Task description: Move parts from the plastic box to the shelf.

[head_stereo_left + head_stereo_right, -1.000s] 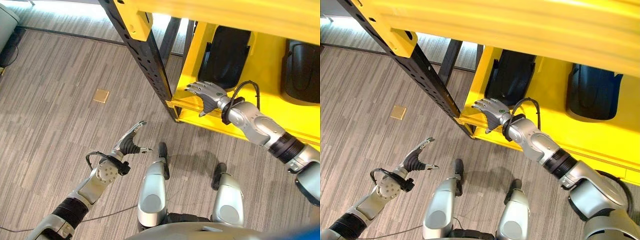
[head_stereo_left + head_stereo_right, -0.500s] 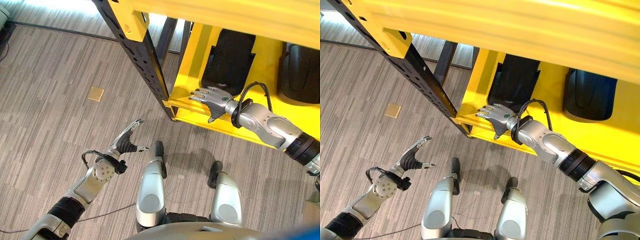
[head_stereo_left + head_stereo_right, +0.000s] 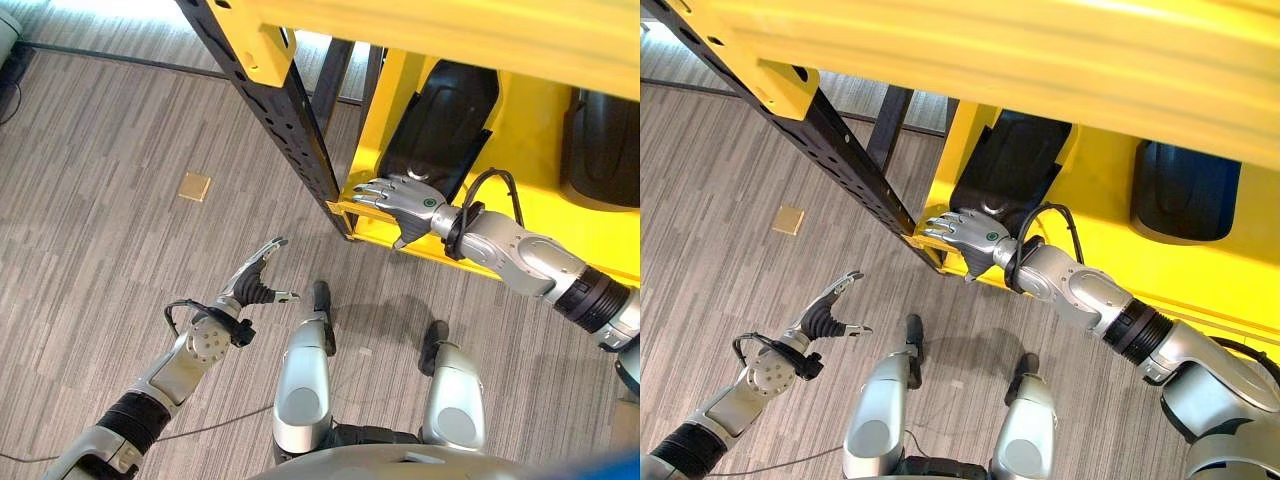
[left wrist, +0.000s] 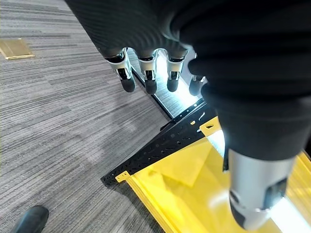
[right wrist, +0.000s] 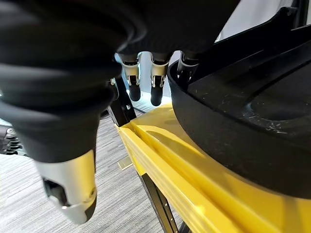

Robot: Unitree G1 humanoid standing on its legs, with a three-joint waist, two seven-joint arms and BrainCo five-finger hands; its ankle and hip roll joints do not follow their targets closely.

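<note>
A black moulded part (image 3: 445,110) lies tilted on the yellow shelf (image 3: 520,120), its near end by the front lip. My right hand (image 3: 405,195) is at that near end, at the shelf's front left corner, palm down. In the right wrist view its fingers (image 5: 141,82) are straight beside the part (image 5: 243,111), and the thumb (image 5: 68,194) holds nothing. A second black part (image 3: 600,140) rests further right on the shelf. My left hand (image 3: 255,285) hangs open over the floor, holding nothing, its fingers (image 4: 146,77) relaxed.
A black perforated rack post (image 3: 290,110) slants down to the shelf's front left corner. A yellow beam (image 3: 450,30) crosses overhead. A small brass plate (image 3: 195,186) is set in the striped grey floor to the left.
My right hand has slid left along the shelf's front lip toward the corner post. The near black part now lies tilted, its near end shifted left. The left hand has stayed in place.
</note>
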